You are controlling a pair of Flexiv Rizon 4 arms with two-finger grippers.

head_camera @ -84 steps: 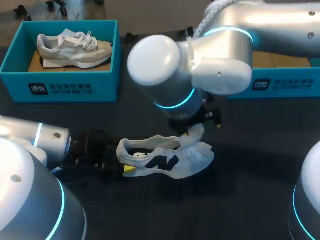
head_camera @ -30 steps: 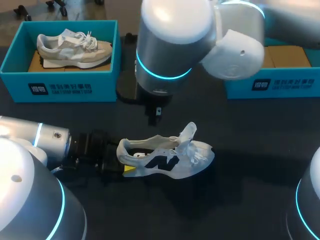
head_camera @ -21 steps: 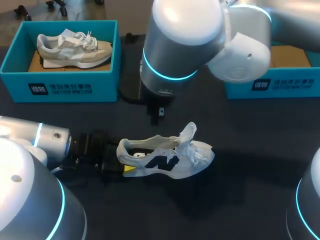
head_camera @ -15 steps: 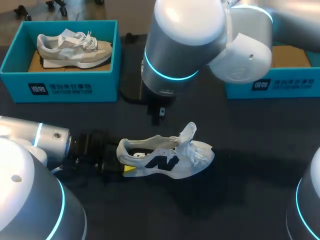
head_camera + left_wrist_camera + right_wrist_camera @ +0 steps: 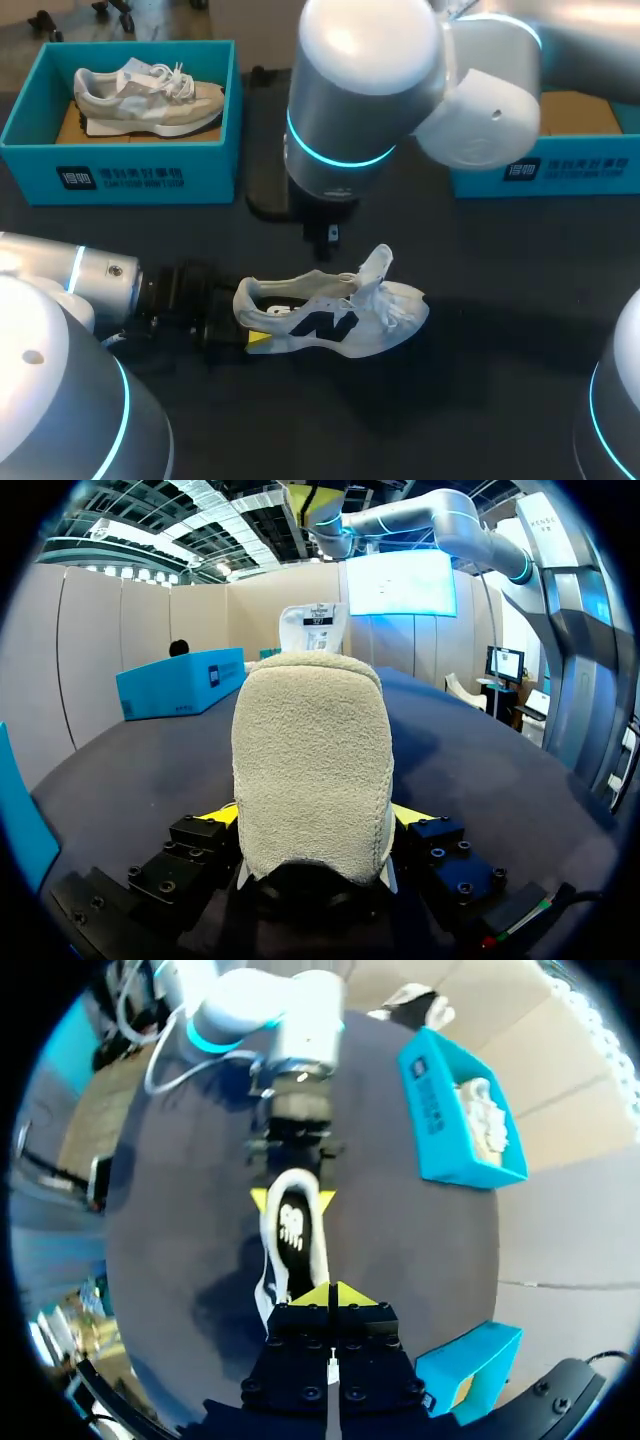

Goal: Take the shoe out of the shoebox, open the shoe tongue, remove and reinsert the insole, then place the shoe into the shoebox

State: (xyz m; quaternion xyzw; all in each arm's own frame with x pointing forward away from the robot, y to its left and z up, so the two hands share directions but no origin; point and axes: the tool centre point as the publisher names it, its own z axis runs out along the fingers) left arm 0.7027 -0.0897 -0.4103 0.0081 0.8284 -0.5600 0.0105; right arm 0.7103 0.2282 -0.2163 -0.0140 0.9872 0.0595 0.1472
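The dark table carries everything. The right arm comes in from the right and fills the middle of the head view, wrist pointing down. The left arm lies low over the table, coming in from the left.

Two teal boxes sit toward the far edge. The left box is well beyond the left gripper and holds a spare shoe. The right box is off to the side of the right gripper, partly hidden behind that arm.

The shoe stands on its sole on the table, outside both boxes, heel at the left gripper and toe pointing away from it. The left gripper pinches the heel, one yellow tip against each side (in its own view the fuzzy heel fills the whole gap).

The right gripper hangs above the shoe, apart from it. Its fingers are pressed together with nothing between them. In its own view the shoe lies straight ahead of the tips, with the left gripper's tips at the heel beyond.

The tongue stands up from the opening, toward the toe from the right gripper. The dark insole shows inside the shoe. The laces lie loose over the forefoot.
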